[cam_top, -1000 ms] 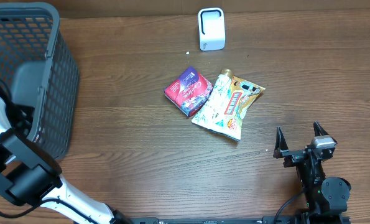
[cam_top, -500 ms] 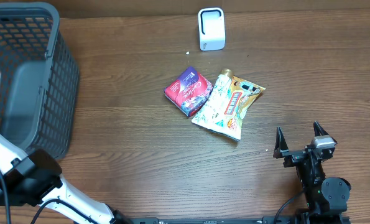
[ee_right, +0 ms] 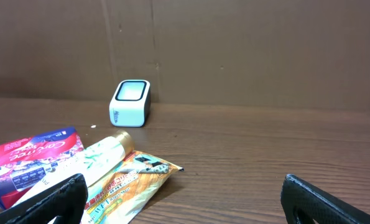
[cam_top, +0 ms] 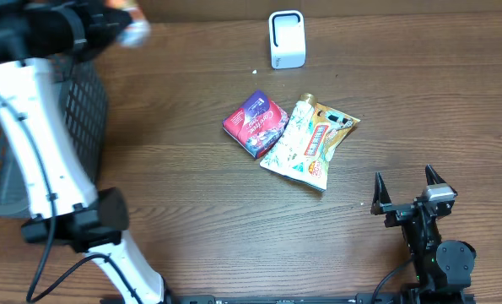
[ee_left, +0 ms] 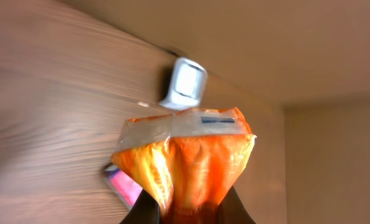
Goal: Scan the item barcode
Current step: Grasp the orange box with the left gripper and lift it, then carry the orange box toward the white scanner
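- Grip first: the left gripper (ee_left: 188, 211) is clenched on the lower end of an orange snack bag (ee_left: 185, 155). The bag stands up from the fingers with its clear sealed edge farthest from them. A hold at one end leaves most of the printed faces free for reading.
- The bag is the thing to scan. It is in the air, above the far left part of the table (cam_top: 191, 211), near the top corner of the grey basket (cam_top: 94, 110). In the overhead view it is only a blur.
- The white scanner (cam_top: 286, 39) stands at the far edge of the table, well apart from the bag. In the left wrist view it appears just beyond the bag's top edge, so the arm seems to point the bag toward it.
- I judge the step to be the carry toward the scanner. I cannot see the barcode, so I cannot tell which face must turn to the scanner window.
- The right gripper (cam_top: 402, 176) rests low at the near right with its fingers spread wide and nothing between them. It seems parked there, out of the path to the scanner.
- A red packet (cam_top: 255, 125), a white and green pouch (cam_top: 291, 143) and a yellow packet (cam_top: 331, 127) lie touching one another in the middle of the table, in front of the scanner. No gripper touches them.
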